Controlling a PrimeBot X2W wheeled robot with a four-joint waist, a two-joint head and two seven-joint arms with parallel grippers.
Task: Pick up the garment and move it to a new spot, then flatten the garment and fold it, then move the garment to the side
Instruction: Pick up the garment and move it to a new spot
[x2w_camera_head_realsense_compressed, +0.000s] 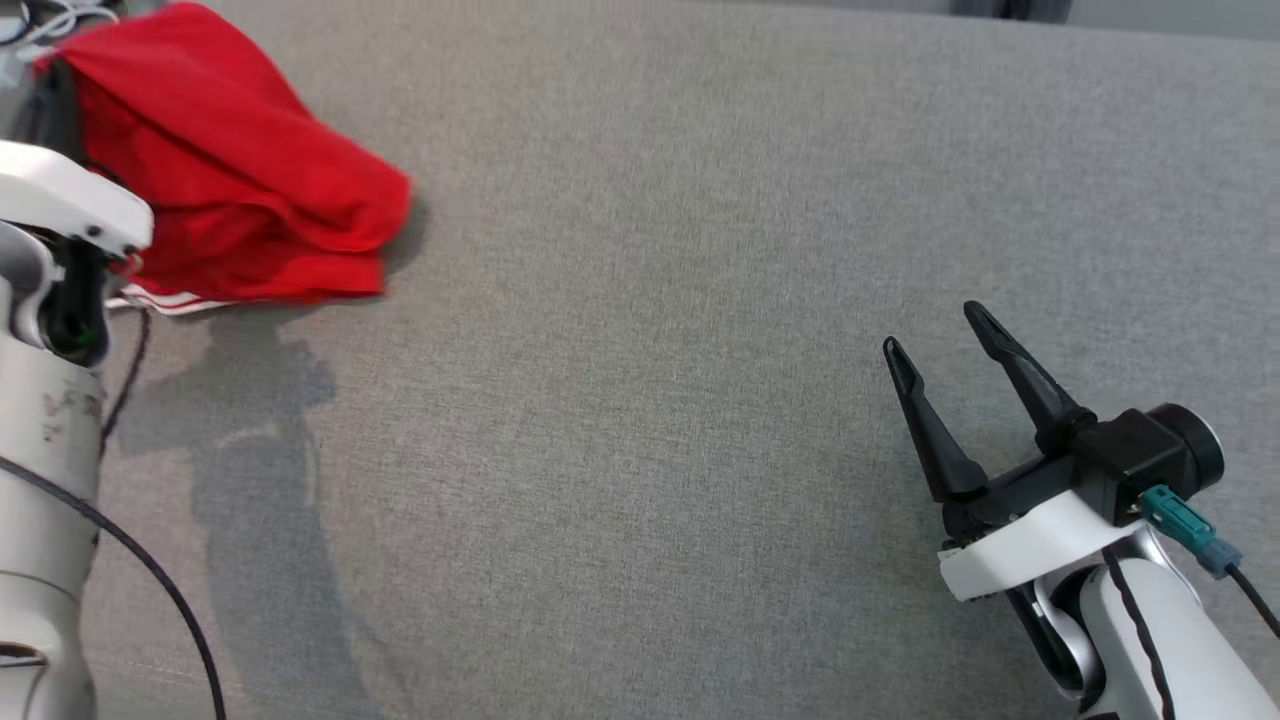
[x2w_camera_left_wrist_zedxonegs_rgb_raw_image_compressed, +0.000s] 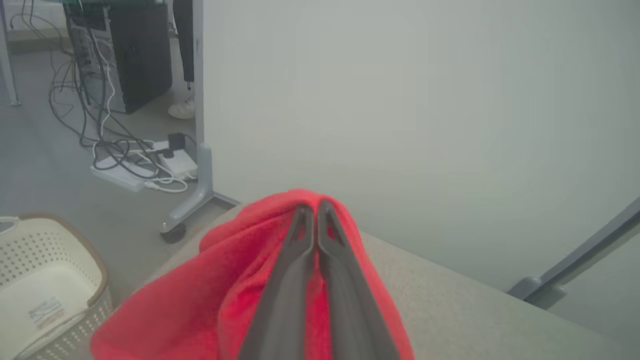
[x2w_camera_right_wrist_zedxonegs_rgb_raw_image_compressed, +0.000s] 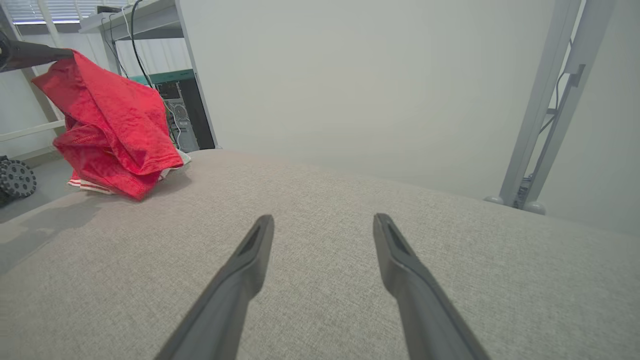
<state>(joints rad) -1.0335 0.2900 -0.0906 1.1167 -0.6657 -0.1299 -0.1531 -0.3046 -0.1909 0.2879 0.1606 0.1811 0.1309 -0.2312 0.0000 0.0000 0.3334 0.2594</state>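
- Grey fabric surface (x2w_camera_head_realsense_compressed: 650, 350) fills the head cam. Red garment (x2w_camera_head_realsense_compressed: 240, 180) is bunched at its far left corner, white-striped hem peeking out underneath.
- Pale left forearm (x2w_camera_head_realsense_compressed: 50, 430) stands in front of the heap. Right gripper (x2w_camera_head_realsense_compressed: 930, 328) sits low right, fingers spread wide, nothing btwn them, well apart from the cloth.
- Left wrist cam: left gripper (x2w_camera_left_wrist_zedxonegs_rgb_raw_image_compressed: 314, 206) is pinched tight, tips together on a peak of red fabric, cloth draping off both sides. Laundry basket (x2w_camera_left_wrist_zedxonegs_rgb_raw_image_compressed: 82, 240) sits on the floor beside the surface, cables (x2w_camera_left_wrist_zedxonegs_rgb_raw_image_compressed: 115, 150) further off.
- Right wrist cam: garment hangs tented from a dark finger at top left. Lower folds & striped hem rest at the surface's edge, so I'd say it's partly lifted, not clear yet.
- Handling, my read: light, soft, limp knit with no shape of its own. It'll sag & swing from one pinch and may drag on the grey cover. Not fragile, but a thin fold could slide out of narrow tips.
- Where to hold: this pinch on a bunched peak looks ok for the carry. For flattening, 2 grips are better, one per gripper at hem or waist corners. Can't tell which edge is which in that heap.
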